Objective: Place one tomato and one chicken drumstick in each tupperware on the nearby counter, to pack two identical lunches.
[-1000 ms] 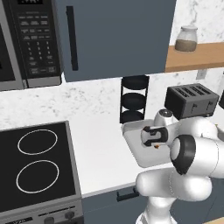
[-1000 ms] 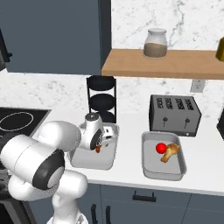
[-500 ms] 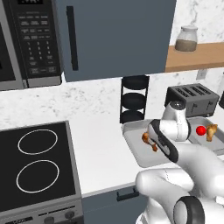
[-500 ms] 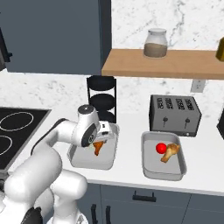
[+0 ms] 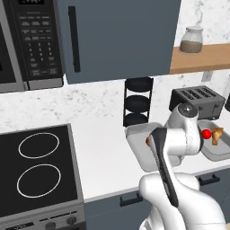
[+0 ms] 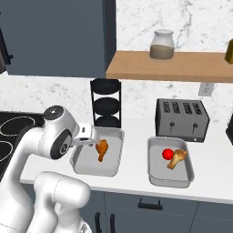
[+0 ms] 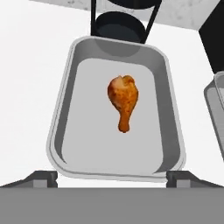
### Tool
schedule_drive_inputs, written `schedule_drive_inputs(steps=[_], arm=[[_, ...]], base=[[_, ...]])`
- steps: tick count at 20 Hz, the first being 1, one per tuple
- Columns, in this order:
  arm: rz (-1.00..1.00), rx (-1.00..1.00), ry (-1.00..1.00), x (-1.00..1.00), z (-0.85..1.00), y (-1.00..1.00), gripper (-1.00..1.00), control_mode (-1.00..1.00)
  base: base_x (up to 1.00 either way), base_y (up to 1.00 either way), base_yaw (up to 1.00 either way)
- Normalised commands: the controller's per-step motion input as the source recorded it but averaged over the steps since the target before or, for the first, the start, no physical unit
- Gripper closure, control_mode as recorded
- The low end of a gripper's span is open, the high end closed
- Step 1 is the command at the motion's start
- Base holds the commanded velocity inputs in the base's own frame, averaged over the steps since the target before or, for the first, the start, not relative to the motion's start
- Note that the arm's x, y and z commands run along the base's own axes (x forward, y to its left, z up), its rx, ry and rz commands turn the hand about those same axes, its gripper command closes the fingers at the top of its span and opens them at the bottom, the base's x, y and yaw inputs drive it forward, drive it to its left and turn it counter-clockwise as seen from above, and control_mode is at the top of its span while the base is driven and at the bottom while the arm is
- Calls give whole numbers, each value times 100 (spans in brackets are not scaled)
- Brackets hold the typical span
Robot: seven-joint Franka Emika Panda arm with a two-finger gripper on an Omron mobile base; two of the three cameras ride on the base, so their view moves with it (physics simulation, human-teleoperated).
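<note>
Two light-grey tupperware trays stand side by side on the white counter. In the left tupperware lies one golden chicken drumstick, bone end toward the front. My gripper hovers open just above that tray's near-left part, its fingertips wide apart and holding nothing. The right tupperware holds a red tomato and a second drumstick beside it.
A black three-tier rack stands right behind the left tray and a dark slotted toaster behind the right one. A wooden shelf with a jar hangs above. The stove and microwave are to the left.
The jaws have opened and let go of the drumstick, which now lies in the left tray. The hand has drawn back toward the tray's near-left side.
</note>
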Motion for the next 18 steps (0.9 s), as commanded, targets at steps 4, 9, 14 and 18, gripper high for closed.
schedule_drive_inputs(steps=[4, 9, 14, 18], arm=[[-17, 0, -31, -44, 40, 0, -100, -100], [-8, 0, -25, -64, 23, 2, -100, -100], [0, 0, -4, -20, 0, 0, -100, 100], [0, 0, 0, 0, 0, 0, -100, 100]], base=[[0, 0, 0], [0, 0, 0], [-80, -23, -2], [-100, -86, -18]])
